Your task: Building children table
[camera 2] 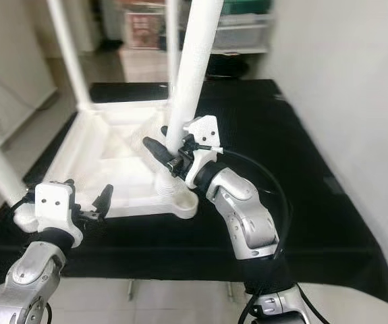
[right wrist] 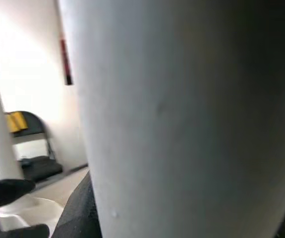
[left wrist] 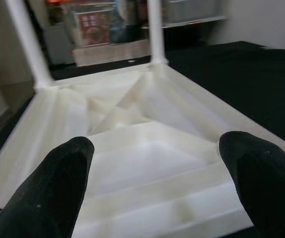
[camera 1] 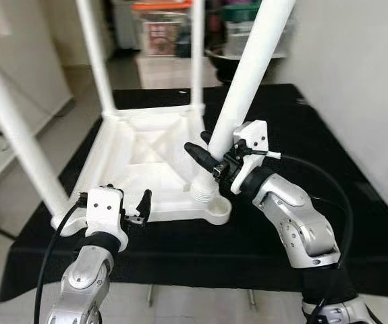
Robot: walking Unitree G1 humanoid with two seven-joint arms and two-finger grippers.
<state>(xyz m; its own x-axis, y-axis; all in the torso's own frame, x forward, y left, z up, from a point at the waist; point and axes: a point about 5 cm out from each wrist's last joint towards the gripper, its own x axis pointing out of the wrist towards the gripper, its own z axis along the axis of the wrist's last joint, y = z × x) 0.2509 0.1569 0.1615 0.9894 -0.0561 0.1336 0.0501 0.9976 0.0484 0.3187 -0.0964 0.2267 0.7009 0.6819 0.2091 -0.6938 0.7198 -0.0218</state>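
Observation:
A white table top (camera 1: pixel 146 152) lies upside down on a black mat (camera 1: pixel 301 135). White legs stand at its far-left (camera 1: pixel 96 57), far-right (camera 1: pixel 197 54) and near-left (camera 1: pixel 11 128) corners. The fourth leg (camera 1: pixel 247 74) leans to the right, its ridged lower end (camera 1: pixel 204 191) at the near-right corner. My right gripper (camera 1: pixel 210 152) is shut on this leg just above that end; the leg (right wrist: pixel 192 119) looms close in the right wrist view. My left gripper (left wrist: pixel 157 163) is open at the top's near edge, with fingers (left wrist: pixel 58 188) spread wide over the ribbed underside (left wrist: pixel 147 148).
A white wall (camera 1: pixel 355 81) runs along the mat's right side. Storage boxes (camera 1: pixel 160 27) and a dark bowl (camera 1: pixel 220 54) stand at the back. The mat's near edge (camera 1: pixel 180 287) ends at pale floor. A black cable (camera 1: pixel 328 182) loops from my right wrist.

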